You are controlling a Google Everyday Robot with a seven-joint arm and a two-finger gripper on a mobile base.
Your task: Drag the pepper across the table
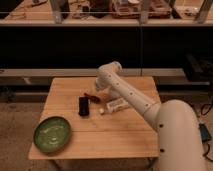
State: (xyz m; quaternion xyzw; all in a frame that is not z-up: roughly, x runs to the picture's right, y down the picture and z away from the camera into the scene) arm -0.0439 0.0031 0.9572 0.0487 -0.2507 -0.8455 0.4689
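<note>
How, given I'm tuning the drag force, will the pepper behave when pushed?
The pepper looks small and slender, so it is probably light. Its curved shape may make it pivot rather than slide straight. The gripper sits right at it, near the phone, which the pepper might nudge.

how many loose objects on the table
5: green plate front left, black phone mid-table, pepper just behind it by the gripper, white bottle right of phone, small white round item just left of the bottle; arm may hide more.

Nothing can be read anywhere (neither the white bottle (118,105) nor the black phone (84,106) shows legible lettering). The gripper (96,91) is low over the table (100,135), just beside the pepper (91,96).
</note>
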